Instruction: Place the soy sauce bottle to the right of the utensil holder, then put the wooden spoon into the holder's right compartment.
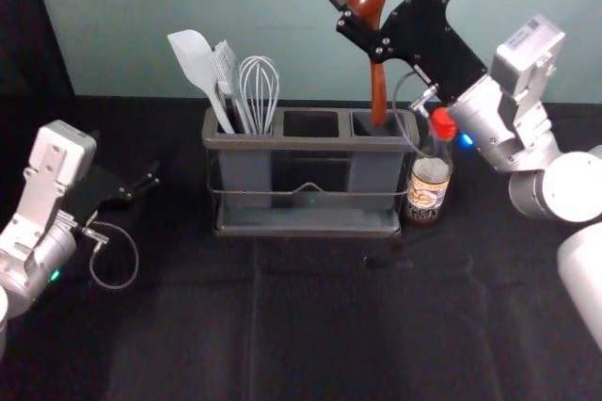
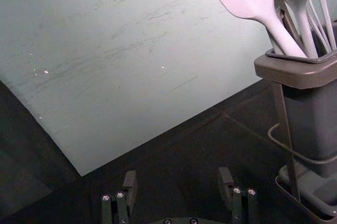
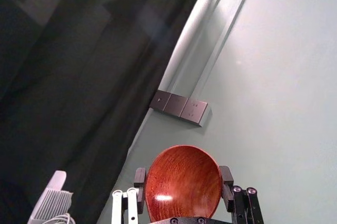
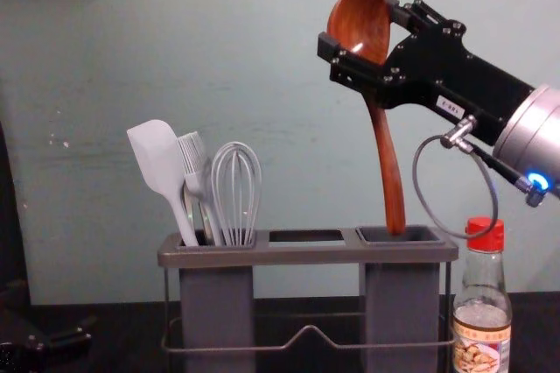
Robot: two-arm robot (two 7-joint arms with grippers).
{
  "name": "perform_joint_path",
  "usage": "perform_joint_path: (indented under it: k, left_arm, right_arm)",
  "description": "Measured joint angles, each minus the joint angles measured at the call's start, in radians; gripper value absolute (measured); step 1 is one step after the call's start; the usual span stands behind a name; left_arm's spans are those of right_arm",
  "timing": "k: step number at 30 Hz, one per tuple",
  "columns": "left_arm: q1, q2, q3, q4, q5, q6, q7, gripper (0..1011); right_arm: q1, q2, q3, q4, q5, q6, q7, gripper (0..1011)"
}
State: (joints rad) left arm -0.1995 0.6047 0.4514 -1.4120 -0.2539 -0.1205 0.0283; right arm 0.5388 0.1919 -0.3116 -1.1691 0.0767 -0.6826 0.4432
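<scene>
Spoon (image 4: 385, 154) in right gripper (image 4: 358, 23) at right compartment (image 4: 401, 299)

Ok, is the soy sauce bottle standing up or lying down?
Upright: the soy sauce bottle stands beside the utensil holder, its red cap on top and its label lower down.

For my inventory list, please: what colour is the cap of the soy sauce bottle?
The cap is red; it shows best in the chest view.
</scene>
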Motion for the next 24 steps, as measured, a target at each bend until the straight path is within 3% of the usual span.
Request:
perform_joint_path:
  k: [24]
  left_arm:
    - [0.000, 0.000, 0.000, 0.000, 0.000, 0.000, 0.000, 1005]
  right_arm:
    - [-0.058, -0.029, 0.005, 0.056, -0.018, -0.040, -0.016, 841]
